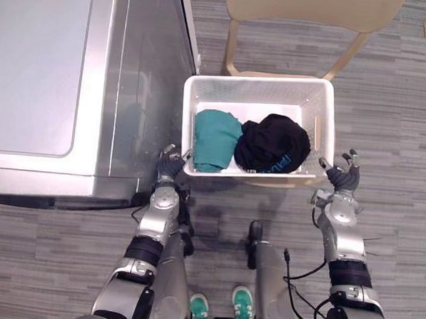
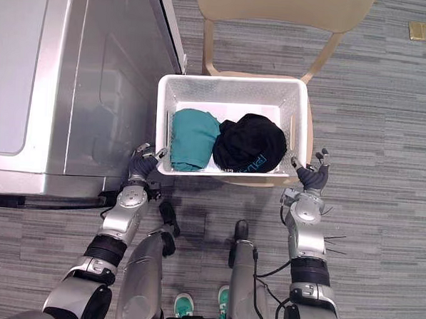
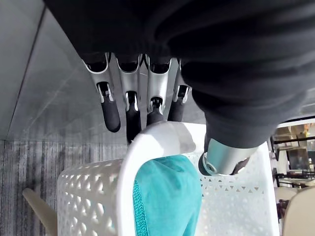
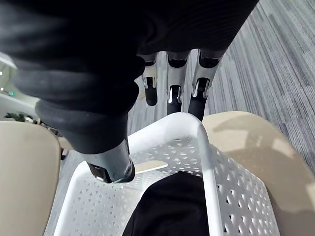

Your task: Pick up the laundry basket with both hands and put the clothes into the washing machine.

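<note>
"Where is the basket (image 1: 202, 94)?"

"On the chair (image 1: 307, 7), between my left hand (image 1: 171, 166) and my right hand (image 1: 344, 177). Both are spread at its near corners, thumbs inside."

"What could go wrong?"

"If one hand slips, it may tip and drop the clothes (image 1: 215, 138)."

Upright white laundry basket (image 1: 260, 88) beside washing machine (image 1: 60, 73), teal and black clothes (image 1: 271, 145) inside

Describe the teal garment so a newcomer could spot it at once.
Right of the big grey washing machine, a white laundry basket sits on a beige chair. Two bundles lie inside: the teal garment is the one nearer the machine, beside a black garment.
</note>
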Available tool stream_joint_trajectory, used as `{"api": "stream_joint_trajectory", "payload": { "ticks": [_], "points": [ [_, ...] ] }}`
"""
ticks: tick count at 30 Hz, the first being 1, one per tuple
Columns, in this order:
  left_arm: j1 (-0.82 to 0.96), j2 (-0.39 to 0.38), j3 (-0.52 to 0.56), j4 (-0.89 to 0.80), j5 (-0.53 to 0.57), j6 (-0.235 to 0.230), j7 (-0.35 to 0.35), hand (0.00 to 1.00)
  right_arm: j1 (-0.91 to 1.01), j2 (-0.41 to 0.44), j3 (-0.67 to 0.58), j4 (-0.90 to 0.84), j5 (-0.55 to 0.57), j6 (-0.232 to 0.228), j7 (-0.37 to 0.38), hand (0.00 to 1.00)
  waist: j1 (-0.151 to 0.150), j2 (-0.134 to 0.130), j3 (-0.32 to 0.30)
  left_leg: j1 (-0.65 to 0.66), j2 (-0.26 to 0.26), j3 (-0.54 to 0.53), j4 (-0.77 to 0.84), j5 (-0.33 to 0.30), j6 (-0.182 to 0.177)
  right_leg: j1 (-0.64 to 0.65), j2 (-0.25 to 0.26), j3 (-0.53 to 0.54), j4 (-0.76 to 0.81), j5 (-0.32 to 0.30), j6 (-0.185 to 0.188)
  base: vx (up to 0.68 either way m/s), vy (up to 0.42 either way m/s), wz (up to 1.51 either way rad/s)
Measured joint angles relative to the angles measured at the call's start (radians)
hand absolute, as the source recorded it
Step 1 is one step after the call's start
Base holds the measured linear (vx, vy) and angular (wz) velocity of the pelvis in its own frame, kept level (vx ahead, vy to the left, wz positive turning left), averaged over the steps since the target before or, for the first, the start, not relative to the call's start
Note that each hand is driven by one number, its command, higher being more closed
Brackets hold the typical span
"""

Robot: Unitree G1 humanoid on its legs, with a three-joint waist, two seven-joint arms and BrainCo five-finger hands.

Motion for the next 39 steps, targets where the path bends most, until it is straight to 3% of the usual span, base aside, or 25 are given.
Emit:
{"api": "stream_joint_trajectory", "payload": {
  "ticks": [9,13,21,26,31,35,39],
  "points": [
    [0.117,-0.008,0.000,-0.119,-0.006,-0.001,-0.033,0.00,0.168,0.022,0.001,-0.131,-0.020,-0.011,0.023,0.00,0.011,0.000,0.000,0.072,0.001,0.012,-0.026,-0.002,0.002,0.062,-0.001,-0.010,0.002,-0.021,-0.002,-0.01,-0.004,0.02],
    [0.209,-0.018,0.001,-0.201,-0.006,-0.002,-0.066,0.00,0.283,0.031,-0.006,-0.271,-0.095,-0.019,0.045,0.00,0.016,-0.002,-0.004,0.126,-0.001,0.008,-0.065,0.002,-0.005,0.123,-0.002,-0.028,-0.031,-0.022,-0.004,0.06,-0.010,0.08],
    [0.438,-0.073,0.011,-0.209,-0.003,-0.006,-0.142,0.00,0.450,0.105,-0.056,-0.281,-0.162,-0.028,0.114,0.00,0.021,-0.001,-0.129,0.239,-0.035,-0.016,-0.165,0.029,-0.032,0.242,-0.016,-0.088,-0.098,-0.022,-0.004,0.11,-0.022,0.14],
    [0.500,-0.087,0.016,-0.100,0.015,0.001,-0.153,0.00,0.478,0.142,-0.061,-0.157,-0.170,-0.028,0.141,0.00,0.023,-0.006,-0.203,0.310,-0.053,-0.018,-0.210,0.031,-0.035,0.329,-0.018,-0.103,-0.161,-0.022,-0.003,0.08,-0.027,0.07],
    [0.512,-0.058,0.163,0.114,0.048,0.005,-0.148,0.00,0.470,0.146,-0.061,0.067,-0.169,-0.026,0.163,0.00,0.026,-0.013,-0.263,0.395,-0.069,-0.022,-0.301,0.065,-0.054,0.393,-0.017,-0.108,-0.201,-0.022,-0.003,0.03,-0.013,0.02],
    [0.512,0.001,0.211,0.266,0.097,0.007,-0.147,0.00,0.460,0.144,-0.063,0.242,-0.170,-0.024,0.179,0.00,0.027,-0.014,-0.273,0.444,-0.081,-0.025,-0.376,0.104,-0.053,0.417,-0.013,-0.106,-0.215,-0.018,0.001,-0.02,0.001,0.04],
    [0.527,-0.002,0.229,0.321,0.113,0.007,-0.147,0.00,0.445,0.144,-0.063,0.330,-0.169,-0.024,0.193,0.00,0.029,-0.021,-0.268,0.469,-0.082,0.002,-0.385,0.106,-0.053,0.414,-0.013,-0.079,-0.214,0.011,0.010,-0.04,0.038,-0.19]
  ]
}}
